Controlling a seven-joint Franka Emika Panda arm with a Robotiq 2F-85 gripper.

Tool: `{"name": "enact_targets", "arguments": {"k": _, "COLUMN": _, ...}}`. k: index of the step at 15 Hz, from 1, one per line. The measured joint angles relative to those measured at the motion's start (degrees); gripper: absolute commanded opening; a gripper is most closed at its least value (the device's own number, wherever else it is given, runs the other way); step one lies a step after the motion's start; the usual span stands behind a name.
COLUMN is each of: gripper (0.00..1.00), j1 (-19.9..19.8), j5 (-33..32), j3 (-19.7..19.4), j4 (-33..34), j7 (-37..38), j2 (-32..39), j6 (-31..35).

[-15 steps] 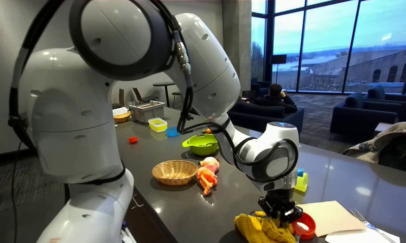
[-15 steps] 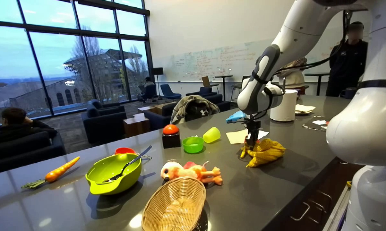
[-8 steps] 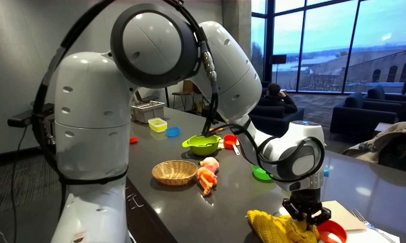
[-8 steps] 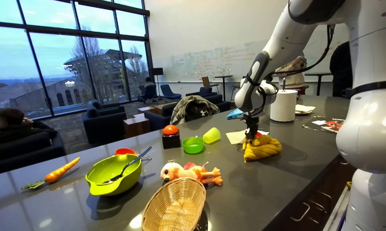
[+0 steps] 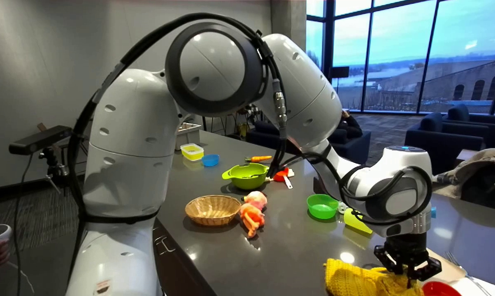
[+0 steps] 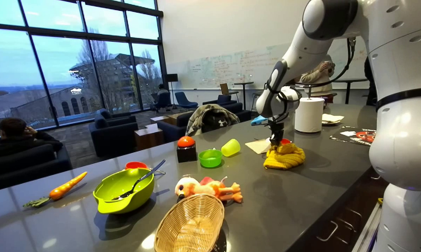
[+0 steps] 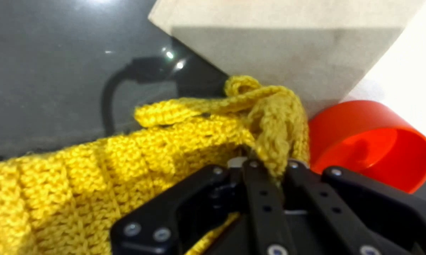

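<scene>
On the surface (image 6: 273,210), just beside the red cup (image 7: 372,145), we see the yellow knitted cloth (image 6: 284,157), which we judge light, soft and hardly slippery, best held by a bunched fold, where the end effector (image 7: 273,165) pinches it.

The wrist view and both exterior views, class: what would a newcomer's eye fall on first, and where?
In both exterior views, probably the white robot arm arching over the counter. In the wrist view, the yellow knitted cloth pinched in the claw, beside a red cup, stands out. The orange plush toy by the wicker basket draws the eye too.
</scene>
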Motion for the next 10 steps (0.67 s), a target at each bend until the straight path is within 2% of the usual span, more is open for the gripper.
{"name": "enact_targets", "arguments": {"k": 6, "gripper": 0.02, "j1": 0.2, "j5": 2.3, "j3": -2.5, "j4": 6.4, "j7": -1.8, "j2": 2.2, "j6": -2.9}}
{"name": "enact_targets", "arguments": {"k": 10, "gripper": 0.02, "j1": 1.3, "j5": 3.9, "j3": -2.3, "j4": 6.9, "j7": -2.0, "j2": 3.3, "j6": -3.1}}
